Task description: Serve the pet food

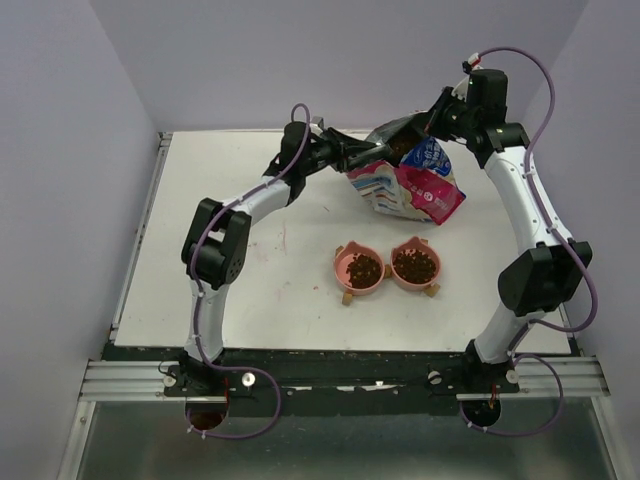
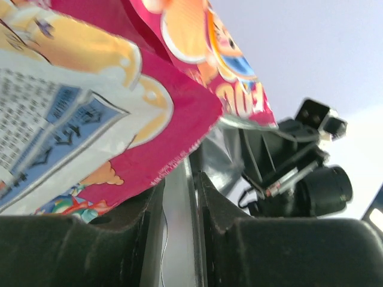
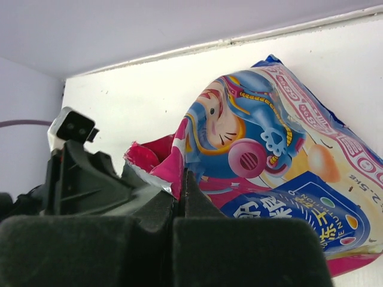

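The pet food (image 1: 363, 267) is dark brown kibble heaped in both of the twin pink bowls (image 1: 338, 265) at mid table. More kibble shows in the mouth of the printed bag (image 1: 410, 178), which stands at the back. My left gripper (image 1: 374, 152) is at the left edge of the bag's mouth. In the left wrist view (image 2: 179, 179) its jaws stand a small gap apart, with the silvery rim of the bag (image 2: 119, 119) against one finger. My right gripper (image 1: 432, 126) is shut on the bag's torn top edge (image 3: 160, 173), with its fingers (image 3: 181, 179) pressed together.
The bag leans toward the back right of the white table (image 1: 250, 290). The bowls sit in front of it, between the two arms. Purple walls close in the back and sides. The table's left and front parts hold nothing else.
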`<action>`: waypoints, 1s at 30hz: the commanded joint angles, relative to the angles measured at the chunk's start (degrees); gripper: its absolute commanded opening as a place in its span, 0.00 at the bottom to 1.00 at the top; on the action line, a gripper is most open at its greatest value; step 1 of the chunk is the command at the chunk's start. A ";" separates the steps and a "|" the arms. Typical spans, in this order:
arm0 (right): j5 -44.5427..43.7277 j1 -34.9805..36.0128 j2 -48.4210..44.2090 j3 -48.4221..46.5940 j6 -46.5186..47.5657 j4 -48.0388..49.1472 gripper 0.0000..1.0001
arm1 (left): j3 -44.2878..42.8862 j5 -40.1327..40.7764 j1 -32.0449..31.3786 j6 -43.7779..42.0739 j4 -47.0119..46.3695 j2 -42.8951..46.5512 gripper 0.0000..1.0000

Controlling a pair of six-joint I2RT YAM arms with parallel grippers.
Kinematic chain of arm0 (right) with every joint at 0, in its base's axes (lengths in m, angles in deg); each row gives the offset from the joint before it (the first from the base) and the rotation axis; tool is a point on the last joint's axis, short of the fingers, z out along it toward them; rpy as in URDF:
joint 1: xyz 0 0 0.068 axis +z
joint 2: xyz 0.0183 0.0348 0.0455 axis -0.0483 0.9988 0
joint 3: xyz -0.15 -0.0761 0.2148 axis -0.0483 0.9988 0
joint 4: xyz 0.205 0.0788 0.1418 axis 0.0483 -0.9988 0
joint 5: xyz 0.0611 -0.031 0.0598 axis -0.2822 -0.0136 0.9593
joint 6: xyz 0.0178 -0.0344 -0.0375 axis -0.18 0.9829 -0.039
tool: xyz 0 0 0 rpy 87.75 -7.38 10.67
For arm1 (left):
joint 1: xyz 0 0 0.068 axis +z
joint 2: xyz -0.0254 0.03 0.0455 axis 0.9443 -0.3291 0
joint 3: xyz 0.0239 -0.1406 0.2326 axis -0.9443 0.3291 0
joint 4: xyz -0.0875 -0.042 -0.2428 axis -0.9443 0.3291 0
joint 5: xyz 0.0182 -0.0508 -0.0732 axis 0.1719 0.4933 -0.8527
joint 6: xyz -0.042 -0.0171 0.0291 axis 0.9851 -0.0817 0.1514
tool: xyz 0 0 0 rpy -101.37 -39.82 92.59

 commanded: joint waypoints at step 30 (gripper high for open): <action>2.91 -1.26 -1.15 -7.00 0.31 5.37 0.00 | -5.54 -0.76 3.69 -3.47 44.10 12.13 0.00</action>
